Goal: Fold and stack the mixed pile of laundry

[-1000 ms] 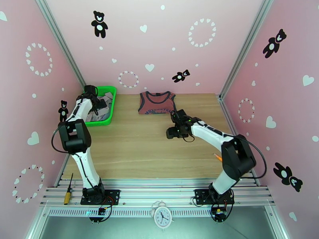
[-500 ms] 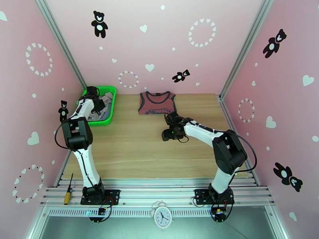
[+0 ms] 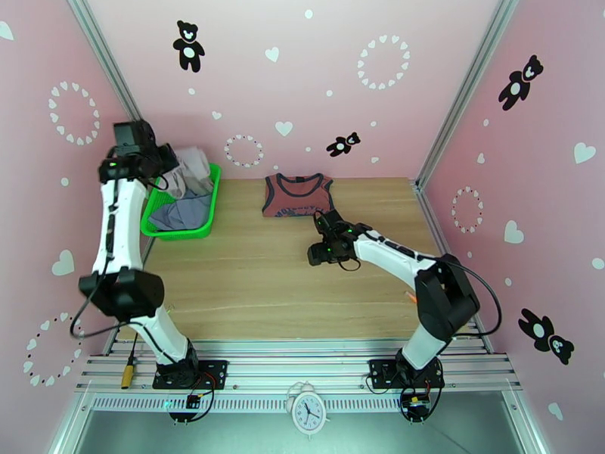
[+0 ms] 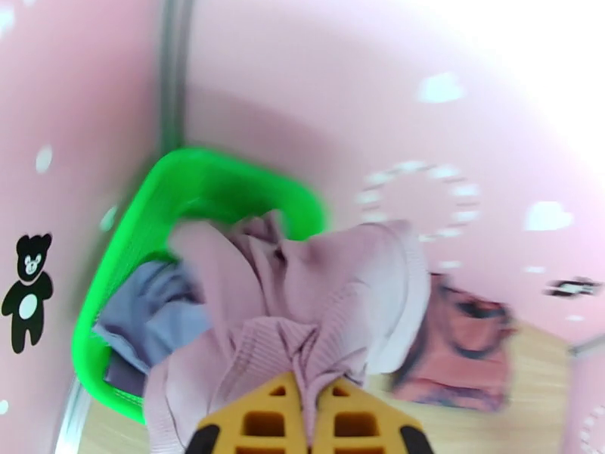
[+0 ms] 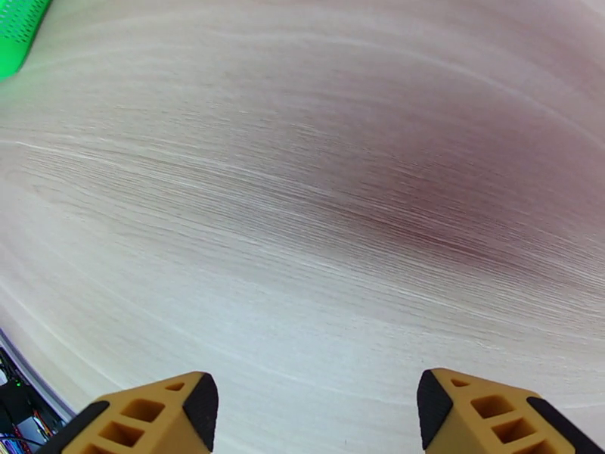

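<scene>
My left gripper point(image 3: 168, 174) is raised above the green basket point(image 3: 206, 221) and shut on the pale mauve-beige piece point(image 3: 190, 166), which hangs bunched from its fingers point(image 4: 257, 418). That mauve-beige piece point(image 4: 318, 296) dangles over the basket point(image 4: 128, 244). A grey-lavender shirt point(image 3: 180, 212) lies inside the basket, also visible as a grey-lavender shirt point(image 4: 147, 312) in the left wrist view. The brick-red tank top point(image 3: 297, 195) lies flat at the table's back centre. My right gripper point(image 3: 316, 253) hovers low over bare wood in front of the tank top, open, with nothing between its fingers point(image 5: 159, 418).
The wooden table point(image 3: 287, 281) has free room across its middle and front. Pink walls close in on three sides. A screwdriver point(image 3: 130, 362) and a small clock point(image 3: 308, 408) rest on the front rail by the arm bases.
My left arm has risen out of the basket, lifting the mauve-beige piece up with it. The right gripper has barely shifted over the table.
</scene>
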Action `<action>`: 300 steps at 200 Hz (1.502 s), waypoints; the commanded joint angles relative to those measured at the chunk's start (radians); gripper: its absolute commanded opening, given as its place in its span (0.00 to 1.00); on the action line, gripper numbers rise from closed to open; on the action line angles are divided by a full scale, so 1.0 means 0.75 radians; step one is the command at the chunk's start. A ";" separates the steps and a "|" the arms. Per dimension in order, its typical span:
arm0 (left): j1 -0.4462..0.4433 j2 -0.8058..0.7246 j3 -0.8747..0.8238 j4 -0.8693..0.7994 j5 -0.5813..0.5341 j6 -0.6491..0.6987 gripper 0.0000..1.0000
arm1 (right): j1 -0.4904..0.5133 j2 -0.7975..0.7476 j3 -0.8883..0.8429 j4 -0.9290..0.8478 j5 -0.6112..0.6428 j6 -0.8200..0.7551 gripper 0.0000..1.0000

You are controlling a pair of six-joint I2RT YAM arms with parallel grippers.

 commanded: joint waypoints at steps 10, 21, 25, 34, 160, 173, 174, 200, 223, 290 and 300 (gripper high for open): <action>-0.158 -0.053 0.086 -0.207 0.176 -0.089 0.00 | 0.007 -0.121 -0.081 0.001 0.039 0.010 0.74; -0.230 -0.067 0.110 -0.228 0.195 -0.119 0.00 | 0.007 -0.164 -0.112 0.008 0.052 0.010 0.74; -0.259 -0.071 0.118 -0.232 0.200 -0.129 0.00 | 0.007 -0.181 -0.124 0.010 0.057 0.010 0.74; -0.335 -0.081 0.145 -0.244 0.205 -0.146 0.00 | 0.005 -0.222 -0.151 0.015 0.067 0.010 0.74; -1.085 0.019 0.402 -0.247 0.043 -0.356 0.00 | -0.184 -0.823 -0.472 -0.023 -0.015 -0.090 0.74; -1.109 0.007 0.371 -0.237 0.038 -0.366 0.00 | -0.185 -0.868 -0.467 -0.041 -0.083 -0.143 0.75; -1.110 0.005 0.366 -0.236 0.037 -0.366 0.00 | -0.184 -0.873 -0.467 -0.042 -0.089 -0.146 0.75; -1.158 -0.035 0.264 -0.202 0.021 -0.381 0.00 | -0.184 -0.957 -0.450 -0.086 -0.200 -0.222 0.76; -1.174 -0.070 0.216 -0.239 -0.024 -0.362 0.00 | -0.183 -1.004 -0.434 -0.120 -0.237 -0.243 0.77; -1.174 -0.291 0.337 -0.764 -0.539 -0.230 0.00 | -0.183 -1.018 -0.376 -0.183 -0.213 -0.240 0.76; -1.174 -0.335 0.372 -0.838 -0.627 -0.229 0.00 | -0.183 -1.014 -0.360 -0.188 -0.210 -0.237 0.75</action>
